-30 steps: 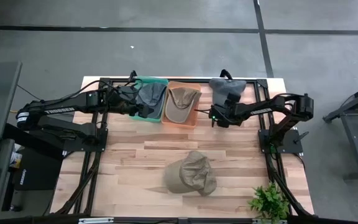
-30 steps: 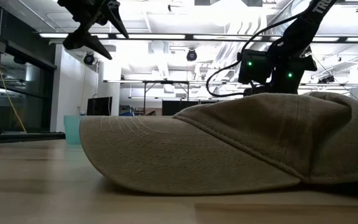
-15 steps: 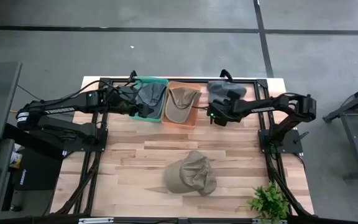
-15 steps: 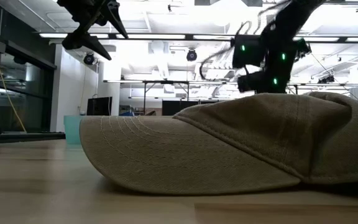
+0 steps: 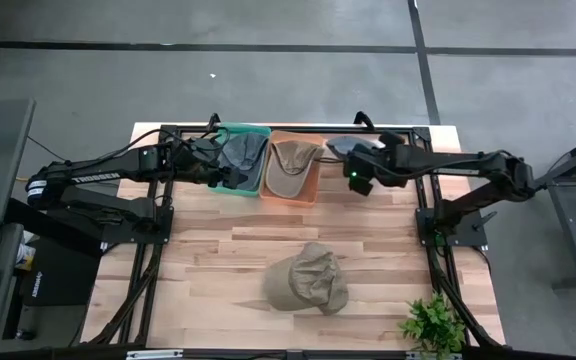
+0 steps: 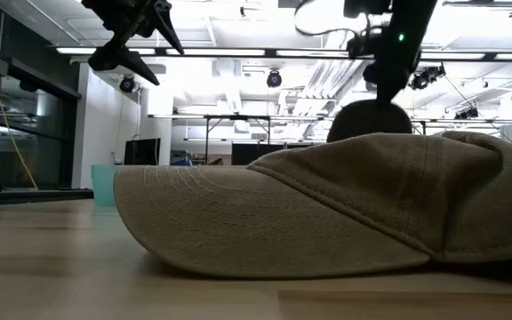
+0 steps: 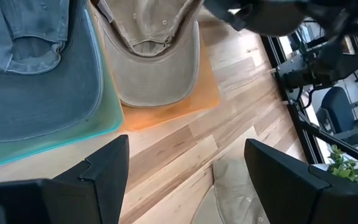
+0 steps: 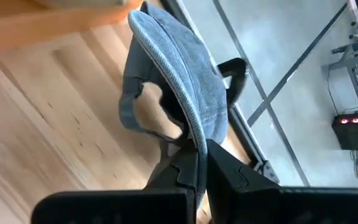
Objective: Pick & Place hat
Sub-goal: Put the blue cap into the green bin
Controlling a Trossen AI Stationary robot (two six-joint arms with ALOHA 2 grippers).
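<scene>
A blue-grey denim hat [image 8: 179,81] is in my right gripper [image 8: 197,155], which is shut on it near the table's far edge, right of the orange bin [image 5: 313,190]; in the low view that hat [image 6: 367,120] hangs dark below the gripper. A khaki hat [image 5: 308,278] lies crown up on the wood near the near edge. My left gripper [image 7: 185,168] hovers open above the teal bin [image 5: 218,185]. That bin holds a blue-grey hat [image 7: 30,62], and the orange bin holds a khaki hat [image 7: 151,56]. My right gripper pinches the denim hat's stitched brim edge [image 8: 193,134] between its two shut fingers. The hat extends beyond the fingertips, turned on edge, with its strap opening [image 8: 145,109] to one side. It looks raised off the wood; the khaki hat hides its lower end in the low view.
The two bins stand side by side at the table's far edge. Black frame rails [image 5: 158,240] run along the table's left and right sides. A small green plant [image 5: 433,325] stands at the near right corner. Bare wood lies between the bins and the khaki hat.
My right gripper has risen and drawn toward the far edge with the denim hat, its arm stretching out more level. The hat has come up off the table and turned on edge, showing narrower from above. The left arm has kept still.
</scene>
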